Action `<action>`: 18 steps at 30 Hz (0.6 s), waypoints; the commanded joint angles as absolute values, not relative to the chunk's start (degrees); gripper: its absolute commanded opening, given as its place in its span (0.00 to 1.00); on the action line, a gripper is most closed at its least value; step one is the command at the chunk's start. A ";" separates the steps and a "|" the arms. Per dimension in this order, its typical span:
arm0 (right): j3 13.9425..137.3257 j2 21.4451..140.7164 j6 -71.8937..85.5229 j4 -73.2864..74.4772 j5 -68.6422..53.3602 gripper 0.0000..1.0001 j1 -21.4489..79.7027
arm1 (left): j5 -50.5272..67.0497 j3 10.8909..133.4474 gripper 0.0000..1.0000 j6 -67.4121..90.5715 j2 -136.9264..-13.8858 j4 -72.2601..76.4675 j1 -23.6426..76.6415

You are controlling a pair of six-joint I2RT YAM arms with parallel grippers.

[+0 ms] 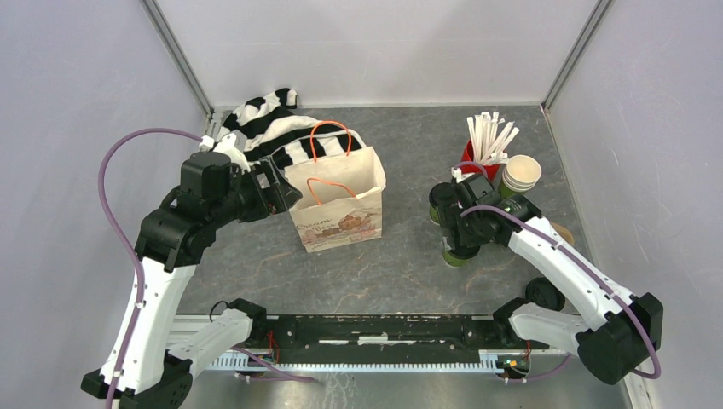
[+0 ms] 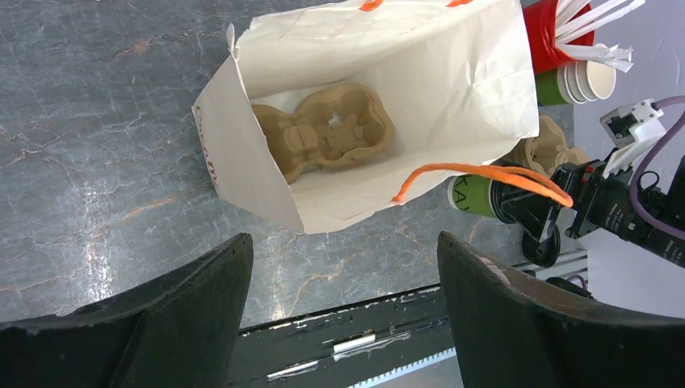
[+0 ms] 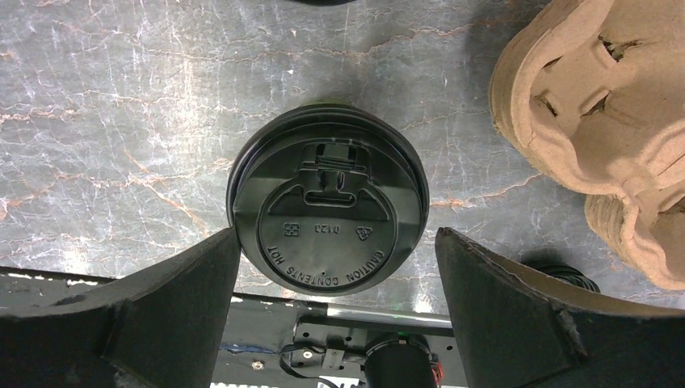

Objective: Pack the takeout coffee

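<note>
Top external showed the right hand (image 1: 458, 232) poised over a takeout coffee cup (image 1: 458, 254) that stood upright on the desk (image 1: 401, 273), to the right of the paper bag (image 1: 337, 204). A second lidded cup (image 1: 440, 203) seemed to stand just behind it, though the arm hid most of both. The left hand (image 1: 277, 192) sat at the bag's left edge. Neither cup was in the bag, so this looked like the first pick. The next move called for lowering the right hand until its fingers straddled the cup below the lid rim, then closing gently and carrying it over.

Right wrist showed what the overhead could not: the black lid (image 3: 327, 222) lay between fingers spread wide, nothing was clamped, and a spare pulp tray (image 3: 598, 113) lay nearby. Only left wrist looked into the bag, where a cup carrier (image 2: 323, 133) lay on the bottom with empty sockets. The left fingers stood apart, gripping nothing.
</note>
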State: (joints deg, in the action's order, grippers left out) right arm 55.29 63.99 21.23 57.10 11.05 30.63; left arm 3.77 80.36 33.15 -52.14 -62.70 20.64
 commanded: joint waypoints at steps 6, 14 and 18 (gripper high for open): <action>55.46 64.57 21.05 54.20 10.98 0.91 29.52 | 4.35 82.28 0.90 30.27 -52.51 -61.43 20.56; 54.08 65.09 21.10 53.56 10.33 0.86 29.36 | 4.38 81.89 0.90 30.44 -52.44 -61.44 20.56; 53.62 64.86 21.11 53.40 10.45 0.87 29.38 | 4.10 81.79 0.90 30.59 -52.30 -61.49 20.57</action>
